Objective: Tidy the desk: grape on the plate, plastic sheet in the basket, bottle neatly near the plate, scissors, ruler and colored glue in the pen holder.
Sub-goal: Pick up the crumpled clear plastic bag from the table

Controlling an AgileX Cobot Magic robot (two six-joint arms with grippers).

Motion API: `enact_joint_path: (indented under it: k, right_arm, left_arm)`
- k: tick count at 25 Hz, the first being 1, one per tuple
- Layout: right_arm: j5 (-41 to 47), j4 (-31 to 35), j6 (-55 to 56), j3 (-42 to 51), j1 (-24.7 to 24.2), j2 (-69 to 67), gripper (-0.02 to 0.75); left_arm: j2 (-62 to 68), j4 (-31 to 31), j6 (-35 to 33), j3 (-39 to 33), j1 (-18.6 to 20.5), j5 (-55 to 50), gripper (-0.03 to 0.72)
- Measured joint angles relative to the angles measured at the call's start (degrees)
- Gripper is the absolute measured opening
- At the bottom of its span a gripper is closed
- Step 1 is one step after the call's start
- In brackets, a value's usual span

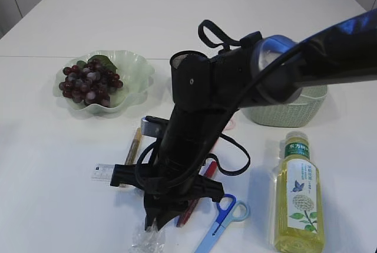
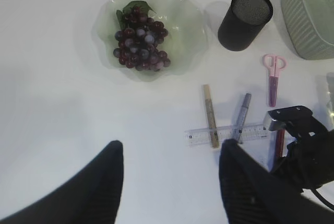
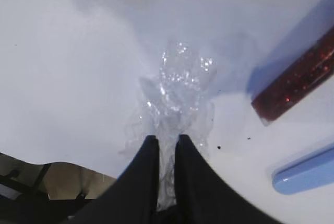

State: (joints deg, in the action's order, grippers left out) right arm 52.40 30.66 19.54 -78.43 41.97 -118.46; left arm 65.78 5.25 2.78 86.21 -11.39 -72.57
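At the table's front edge lies the crumpled clear plastic sheet, and my right gripper is shut on it. My left gripper hangs open above bare table, holding nothing. The grape bunch lies on the green plate. The clear ruler lies under a gold glue stick and a grey one. Pink scissors, blue scissors and a red glitter glue lie nearby. The black mesh pen holder stands upright. The bottle lies at the right.
The green woven basket stands at the back right. My right arm reaches across the middle and covers part of the pen holder and the stationery. The table's front edge runs just beside the right gripper.
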Motion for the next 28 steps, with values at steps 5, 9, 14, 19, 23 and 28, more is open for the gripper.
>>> enact_joint_path:
  k: [5, 9, 14, 19, 23, 28]
  right_arm:
    - [0.9, -0.3, 0.0, -1.7, 0.0, 0.3, 0.092]
    - [1.2, -1.2, 0.0, -2.0, 0.0, 0.3, 0.092]
    - [2.7, -2.8, 0.0, -2.5, 0.0, 1.2, 0.091]
    - [7.9, -6.2, 0.0, -4.8, 0.0, 1.8, 0.091]
    - [12.1, -10.2, 0.4, -8.0, 0.0, 2.1, 0.091]
    - [16.6, -17.2, 1.4, -14.3, 0.0, 2.6, 0.091]
  left_arm:
    - [0.0, -0.4, 0.0, 0.0, 0.0, 0.0, 0.426]
    - [0.0, -0.4, 0.0, 0.0, 0.0, 0.0, 0.426]
    - [0.0, -0.4, 0.0, 0.0, 0.0, 0.0, 0.426]
    - [0.0, -0.5, 0.0, 0.0, 0.0, 0.0, 0.426]
    - [0.0, -0.6, 0.0, 0.0, 0.0, 0.0, 0.426]
    - [0.0, -0.6, 0.0, 0.0, 0.0, 0.0, 0.426]
